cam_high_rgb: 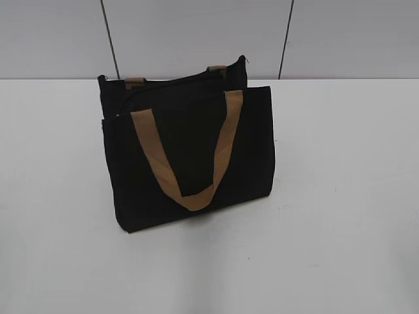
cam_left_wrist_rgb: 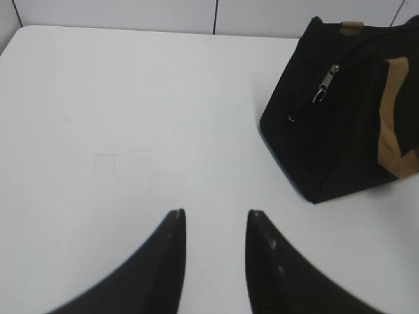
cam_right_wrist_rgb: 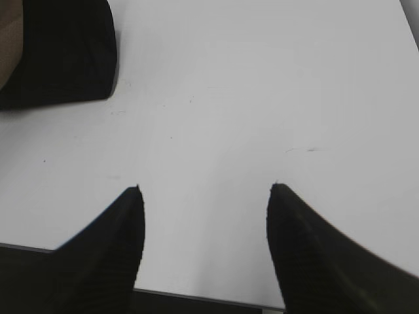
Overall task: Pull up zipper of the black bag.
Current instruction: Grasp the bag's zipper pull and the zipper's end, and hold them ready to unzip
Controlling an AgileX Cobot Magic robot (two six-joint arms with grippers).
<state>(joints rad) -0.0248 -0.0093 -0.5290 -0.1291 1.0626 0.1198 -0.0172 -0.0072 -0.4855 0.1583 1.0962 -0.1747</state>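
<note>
The black bag point(cam_high_rgb: 190, 154) stands upright on the white table, with a tan webbing handle point(cam_high_rgb: 190, 157) hanging down its front. The left wrist view shows the bag's end point(cam_left_wrist_rgb: 340, 124) at the upper right, with the zipper's silvery pull point(cam_left_wrist_rgb: 326, 84) hanging on the zipper line near the top. My left gripper point(cam_left_wrist_rgb: 215, 216) is open and empty over bare table, left of and nearer than the bag. My right gripper point(cam_right_wrist_rgb: 204, 190) is open and empty near the table's front edge; a corner of the bag point(cam_right_wrist_rgb: 59, 52) shows at the upper left. Neither gripper shows in the exterior view.
The white table point(cam_high_rgb: 340, 216) carries only the bag. A light panelled wall point(cam_high_rgb: 196, 33) stands behind it. The table's front edge point(cam_right_wrist_rgb: 196, 297) lies just below my right gripper.
</note>
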